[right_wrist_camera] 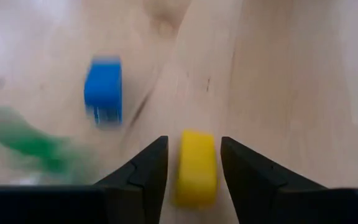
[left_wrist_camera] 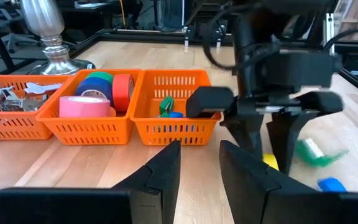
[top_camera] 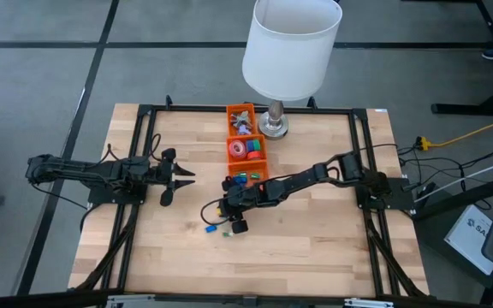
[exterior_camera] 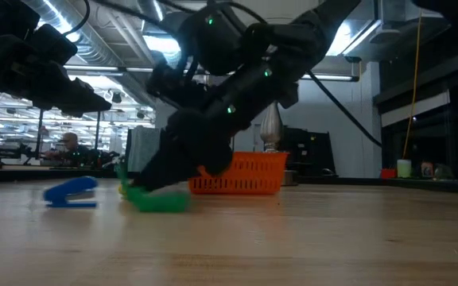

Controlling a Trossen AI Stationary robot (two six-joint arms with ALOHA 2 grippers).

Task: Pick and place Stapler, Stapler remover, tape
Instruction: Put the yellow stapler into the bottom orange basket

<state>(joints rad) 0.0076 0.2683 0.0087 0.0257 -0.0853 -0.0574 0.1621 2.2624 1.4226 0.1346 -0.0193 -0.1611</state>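
A pale wooden worktop [top_camera: 315, 248] carries a row of three orange baskets [top_camera: 246, 145] near a lamp [top_camera: 288, 51], and both dark robot arms reach in from the sides. The right end effector [right_wrist_camera: 191, 165] is lowered to the wood just in front of the baskets, its two fingers straddling a small yellow stapler [right_wrist_camera: 196, 167]; they sit on either side of it, apparently closing on it, though I cannot tell whether it is gripped yet. The stapler lies flat, its long axis running parallel to the fingers, pointing away from the wrist. A blue stapler [right_wrist_camera: 103, 90] and a blurred green one [right_wrist_camera: 27, 144] lie loose beside it. Tape rolls [left_wrist_camera: 98, 93] already fill the middle basket. The left end effector [top_camera: 178, 177] waits well apart, open and empty.
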